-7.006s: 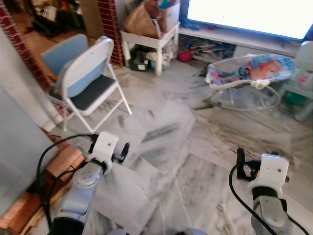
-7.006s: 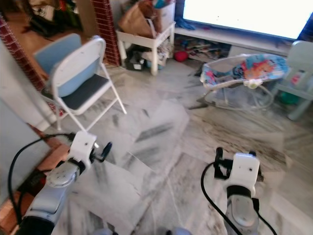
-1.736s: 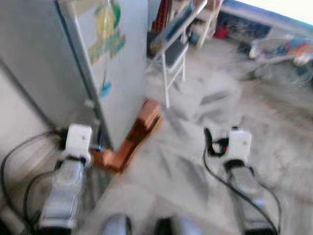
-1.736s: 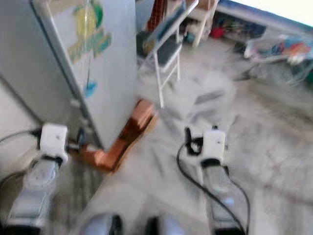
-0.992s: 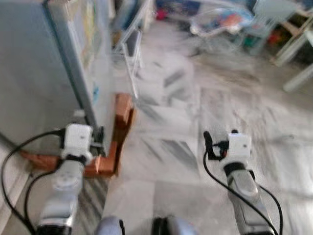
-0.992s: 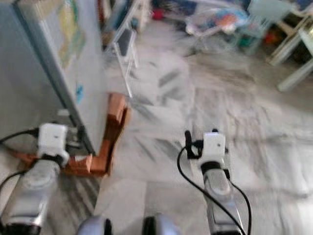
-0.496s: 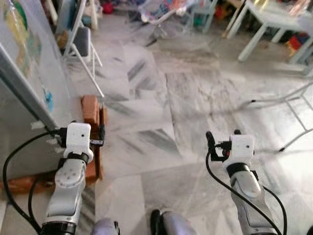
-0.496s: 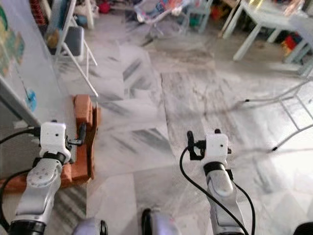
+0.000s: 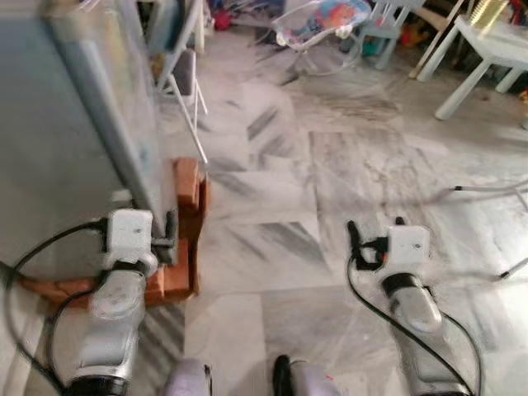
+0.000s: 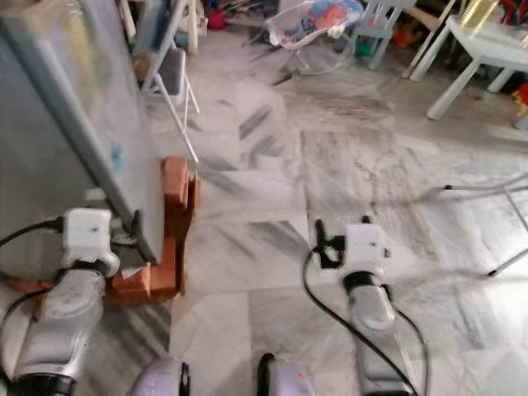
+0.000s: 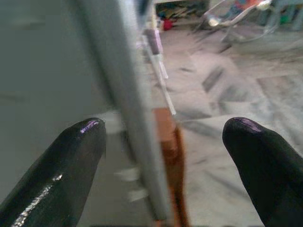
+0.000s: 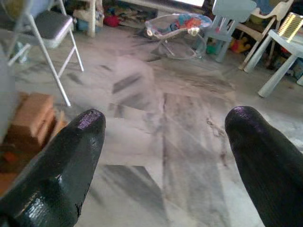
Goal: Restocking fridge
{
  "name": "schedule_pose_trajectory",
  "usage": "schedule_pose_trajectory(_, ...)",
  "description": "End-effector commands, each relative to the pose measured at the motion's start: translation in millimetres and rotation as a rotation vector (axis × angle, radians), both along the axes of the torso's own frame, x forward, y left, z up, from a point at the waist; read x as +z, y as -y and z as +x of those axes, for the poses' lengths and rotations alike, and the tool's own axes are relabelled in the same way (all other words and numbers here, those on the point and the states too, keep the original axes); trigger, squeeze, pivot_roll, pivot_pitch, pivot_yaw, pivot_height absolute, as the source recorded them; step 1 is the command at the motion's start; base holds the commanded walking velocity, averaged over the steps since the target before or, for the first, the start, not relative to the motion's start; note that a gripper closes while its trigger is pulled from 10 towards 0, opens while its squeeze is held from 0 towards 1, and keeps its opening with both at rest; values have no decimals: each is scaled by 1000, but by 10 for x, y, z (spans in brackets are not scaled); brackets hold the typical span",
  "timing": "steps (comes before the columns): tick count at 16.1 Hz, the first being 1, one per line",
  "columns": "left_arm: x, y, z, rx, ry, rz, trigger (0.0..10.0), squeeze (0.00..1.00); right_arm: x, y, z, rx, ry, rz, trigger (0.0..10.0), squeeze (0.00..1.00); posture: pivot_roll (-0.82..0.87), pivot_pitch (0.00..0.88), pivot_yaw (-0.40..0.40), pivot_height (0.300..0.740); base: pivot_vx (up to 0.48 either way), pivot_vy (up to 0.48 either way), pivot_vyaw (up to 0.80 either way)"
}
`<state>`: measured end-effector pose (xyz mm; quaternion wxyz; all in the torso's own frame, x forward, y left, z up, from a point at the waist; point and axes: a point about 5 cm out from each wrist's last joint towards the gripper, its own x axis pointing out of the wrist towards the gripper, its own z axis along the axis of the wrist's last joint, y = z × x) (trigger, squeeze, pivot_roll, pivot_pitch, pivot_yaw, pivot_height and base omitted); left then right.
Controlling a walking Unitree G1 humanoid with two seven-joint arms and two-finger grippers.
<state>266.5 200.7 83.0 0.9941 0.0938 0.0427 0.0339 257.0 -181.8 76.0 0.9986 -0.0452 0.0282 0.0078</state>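
View being swung back toward fridge point(image 9: 74, 124) since half second ago; approach being continued. Left claw point(image 11: 165, 156) beside fridge corner, right claw point(image 12: 163, 156) well apart; both being held spread, empty.

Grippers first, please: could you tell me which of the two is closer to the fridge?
The left gripper: it sits beside the grey fridge corner, above the bricks. The right gripper hangs over bare marble floor.

Grey fridge point(image 9: 74, 124) on bricks point(image 9: 186, 239), left.
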Motion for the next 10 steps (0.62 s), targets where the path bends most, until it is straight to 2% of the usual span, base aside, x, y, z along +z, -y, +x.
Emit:
schedule_pose_trajectory(1,-11,75,8,-17,-1,-6,10000,0,-10,102,-40,-26,-12,-12,10000,0,72,128,-99,740,0,428,0)
schedule_pose_trajectory(3,11,117,4,-49,17,-6,10000,0,-13,112,-41,-29,-13,-13,10000,0,72,128,-99,740,0,0,0)
schedule_pose_trajectory(5,19,157,4,-94,13,-49,10000,0,-14,106,-41,-29,-15,-12,10000,0,72,129,-99,740,0,0,0)
schedule_pose_trajectory(10,32,212,-18,-137,28,-54,10000,0,-18,108,-39,-26,-18,-14,10000,0,72,129,-99,740,0,0,0)
